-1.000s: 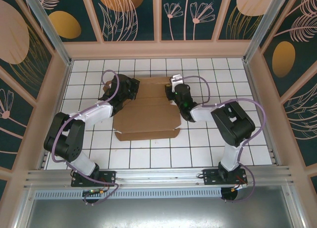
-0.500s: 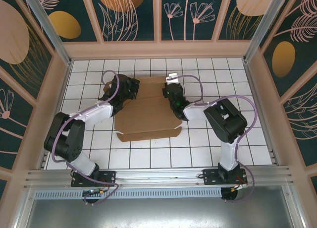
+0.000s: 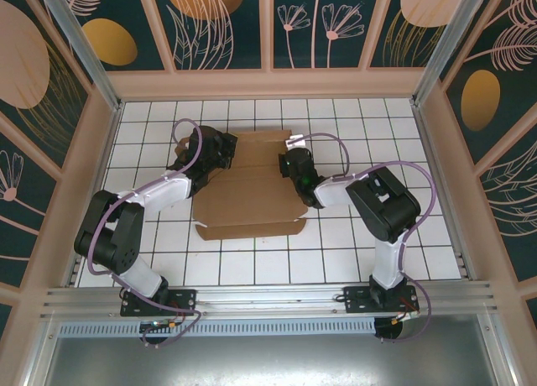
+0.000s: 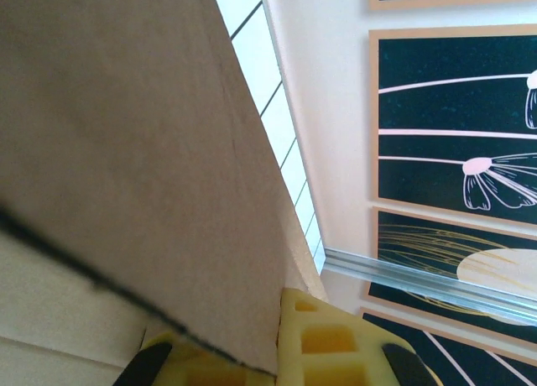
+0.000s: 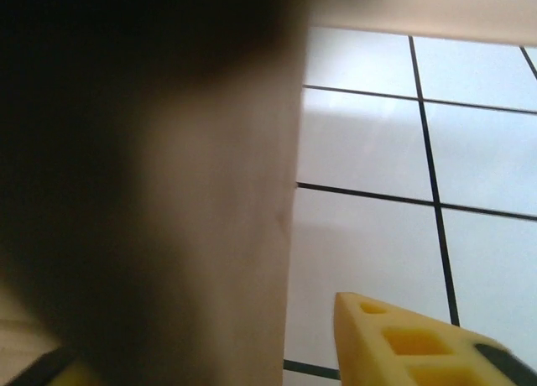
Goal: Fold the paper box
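Centrally, plain brown paper box [image 3: 252, 203]

The paper box [image 3: 252, 197] lay at the middle of the bench [image 3: 352, 260], ahead of both arm bases. The left tool [image 3: 220, 151] sat over its far left corner, with a flap nipped between the fingers [image 4: 327, 340]. The right tool [image 3: 292, 161] sat at the far right edge, cardboard standing between its spread fingers [image 5: 403, 340], with bare bench to the right.

White tiled table [image 3: 252, 260]; paper box [image 3: 252, 197] lies centre.
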